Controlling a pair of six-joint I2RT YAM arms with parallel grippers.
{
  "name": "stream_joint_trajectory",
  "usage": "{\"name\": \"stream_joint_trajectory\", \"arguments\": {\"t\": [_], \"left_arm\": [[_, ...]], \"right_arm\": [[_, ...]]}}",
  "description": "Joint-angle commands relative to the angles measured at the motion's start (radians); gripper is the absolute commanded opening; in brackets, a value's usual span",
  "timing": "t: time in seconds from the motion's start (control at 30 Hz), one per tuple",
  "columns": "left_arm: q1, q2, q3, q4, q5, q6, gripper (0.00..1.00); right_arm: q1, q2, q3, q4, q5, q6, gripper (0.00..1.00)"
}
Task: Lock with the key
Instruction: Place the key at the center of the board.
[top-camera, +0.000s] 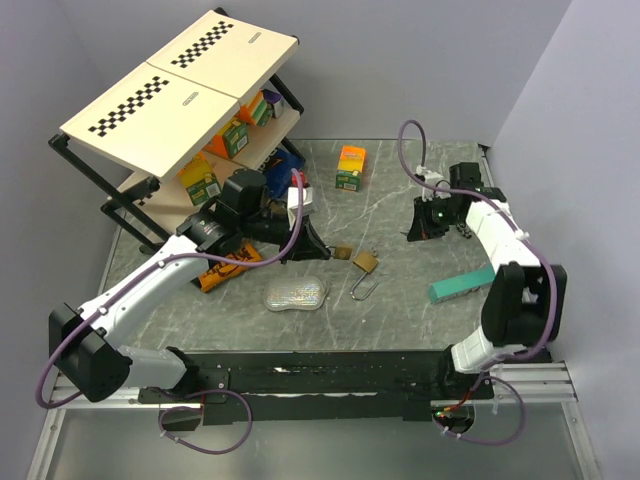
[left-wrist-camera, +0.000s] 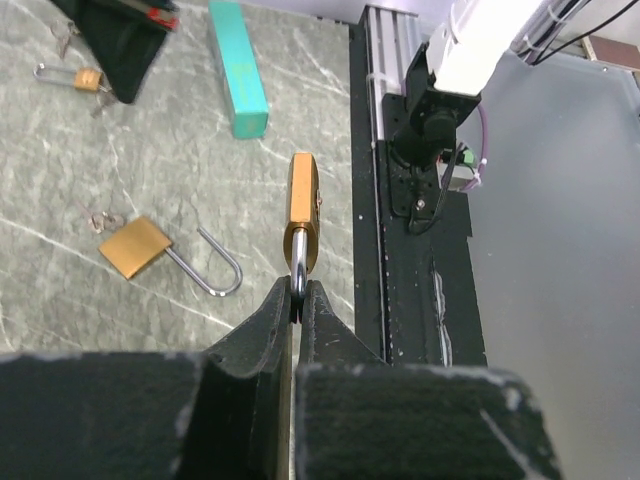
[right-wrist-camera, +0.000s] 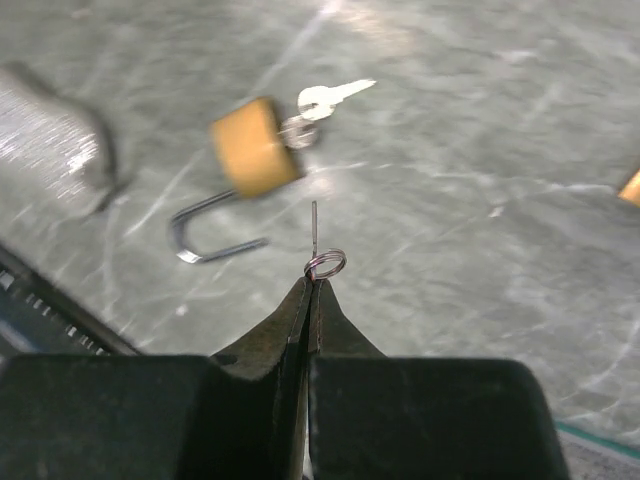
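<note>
My left gripper is shut on the steel shackle of a brass padlock, which sticks out edge-on above the table. From above, that gripper and its padlock are at mid-table. My right gripper is shut on a small key, seen edge-on, with its ring at the fingertips. In the top view the right gripper hangs to the right, apart from the held padlock. A second brass padlock lies between them, shackle open, with keys on it.
A teal block lies right of centre. A silver pouch is near the front. Another small padlock lies by the right gripper. A slanted shelf with boxes stands back left, an orange-green box behind.
</note>
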Motion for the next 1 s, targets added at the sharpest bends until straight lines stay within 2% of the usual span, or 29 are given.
{"name": "stream_joint_trajectory", "arguments": {"t": [0.0,0.37,0.73,0.97], "left_arm": [[0.001,-0.005,-0.018,0.040,-0.002,0.011,0.01],[0.010,0.027,-0.013,0.026,-0.005,0.026,0.01],[0.039,0.064,0.001,0.020,0.013,0.031,0.01],[0.040,0.087,0.015,0.025,0.019,0.029,0.01]], "right_arm": [[-0.005,0.135,0.111,0.085,0.132,0.094,0.00],[-0.005,0.433,0.286,0.088,0.095,0.188,0.00],[-0.006,0.568,0.364,0.075,0.092,0.229,0.00],[-0.005,0.603,0.403,0.046,0.095,0.228,0.12]]}}
